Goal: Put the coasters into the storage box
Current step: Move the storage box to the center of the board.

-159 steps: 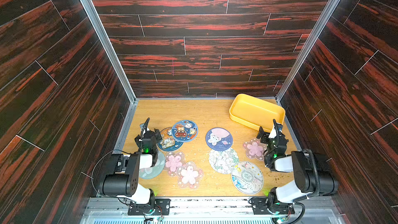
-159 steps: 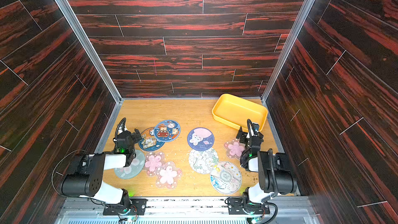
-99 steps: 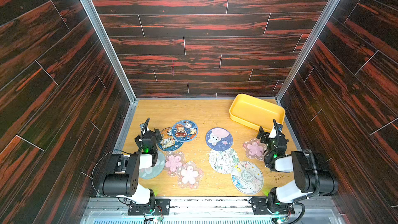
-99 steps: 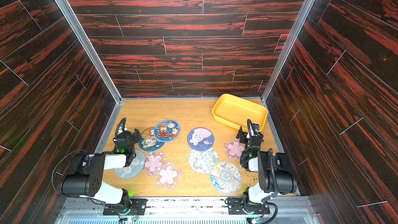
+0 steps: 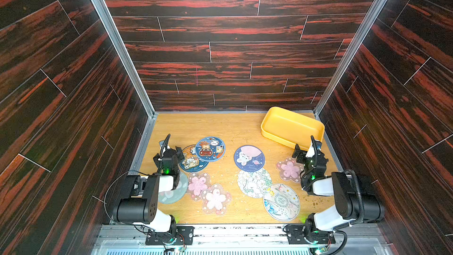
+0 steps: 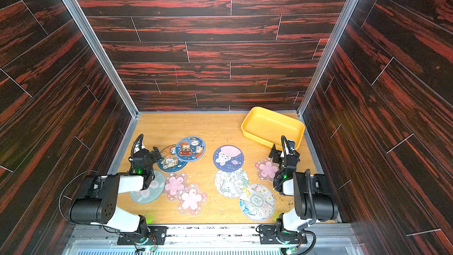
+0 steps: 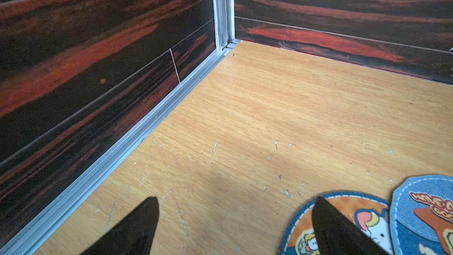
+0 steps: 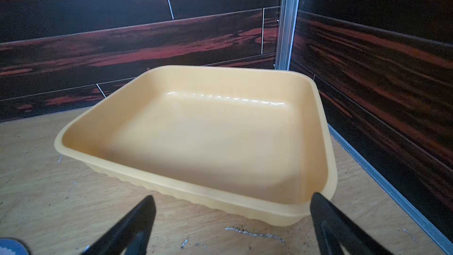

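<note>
Box (image 5: 291, 125): yellow; used as reference.
Coasters (image 5: 249, 158): nine counted, laid flat outside the box, robot-ward of it.
Right gripper (image 8: 232, 196): fingers spread, empty, just beside the box.
Left gripper (image 7: 235, 199): fingers spread, well apart from the box; neither tip touching a coaster.

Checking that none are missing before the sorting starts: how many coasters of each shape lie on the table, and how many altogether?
Round coasters: 6
Pink blossom-shaped coasters: 3
Total: 9
</note>
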`<state>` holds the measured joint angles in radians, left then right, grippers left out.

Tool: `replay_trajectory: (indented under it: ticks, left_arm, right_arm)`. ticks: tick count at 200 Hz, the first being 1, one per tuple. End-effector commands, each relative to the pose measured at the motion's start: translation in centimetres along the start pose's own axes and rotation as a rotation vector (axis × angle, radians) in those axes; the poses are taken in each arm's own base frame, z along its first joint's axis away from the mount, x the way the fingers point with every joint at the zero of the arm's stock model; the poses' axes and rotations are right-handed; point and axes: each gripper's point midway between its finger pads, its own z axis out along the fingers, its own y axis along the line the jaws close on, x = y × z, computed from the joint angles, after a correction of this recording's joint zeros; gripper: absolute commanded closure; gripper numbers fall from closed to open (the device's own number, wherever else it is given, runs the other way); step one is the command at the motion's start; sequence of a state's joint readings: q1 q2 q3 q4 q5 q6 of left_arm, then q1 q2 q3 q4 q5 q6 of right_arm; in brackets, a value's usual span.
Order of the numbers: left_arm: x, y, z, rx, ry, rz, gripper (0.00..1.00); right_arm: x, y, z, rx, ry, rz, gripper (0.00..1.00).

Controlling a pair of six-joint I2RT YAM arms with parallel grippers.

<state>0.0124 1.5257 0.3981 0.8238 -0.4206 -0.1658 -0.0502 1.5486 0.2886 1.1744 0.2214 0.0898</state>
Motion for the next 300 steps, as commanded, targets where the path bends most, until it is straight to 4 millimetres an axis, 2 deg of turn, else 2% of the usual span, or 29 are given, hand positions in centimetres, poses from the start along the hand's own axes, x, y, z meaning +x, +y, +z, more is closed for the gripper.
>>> replay_trajectory:
  ticks: [1,46,75,110,136,172,200,209,212,248,300]
  left_arm:
    - [-0.6,0.2,0.0,-0.009,-0.020,-0.011,0.00]
    - [-0.6,0.2,0.0,-0.008,-0.024,-0.013,0.00]
    - [-1.1,-0.3,-0.4,0.023,-0.022,-0.002,0.00]
    - [-3.7,-0.9,-1.2,0.044,0.017,0.033,0.00]
    - [-5.0,-1.4,-1.9,0.072,0.051,0.049,0.00]
    - [-5.0,-1.6,-2.6,0.081,0.110,0.032,0.00]
    - [-4.7,-2.3,-3.1,0.108,0.156,0.019,0.00]
    - [-4.6,-2.7,-3.2,0.118,0.172,0.022,0.00]
    - [-4.5,-2.8,-3.3,0.120,0.177,0.024,0.00]
    - [-4.6,-3.9,-3.8,0.152,0.198,0.033,0.00]
    - [-4.4,-5.4,-3.9,0.196,0.224,0.024,0.00]
  right_arm:
    - [0.2,-0.1,0.1,0.006,-0.002,0.000,0.02]
    - [0.1,-0.1,0.0,0.002,-0.008,0.000,0.02]
    - [-1.2,0.2,-0.6,-0.003,-0.014,-0.009,0.02]
    - [-2.0,0.2,-0.3,0.023,0.111,0.039,0.02]
    - [-3.0,1.3,0.4,-0.014,0.228,0.080,0.02]
    - [-5.2,5.4,3.0,-0.167,0.380,0.105,0.01]
    - [-6.0,9.0,5.7,-0.272,0.480,0.103,0.01]
    - [-5.7,10.1,6.6,-0.300,0.524,0.101,0.01]
    - [-6.2,10.6,6.9,-0.311,0.525,0.101,0.01]
    - [-4.9,15.8,10.6,-0.424,0.651,0.074,0.02]
    - [-2.4,21.3,14.3,-0.501,0.787,0.058,0.02]
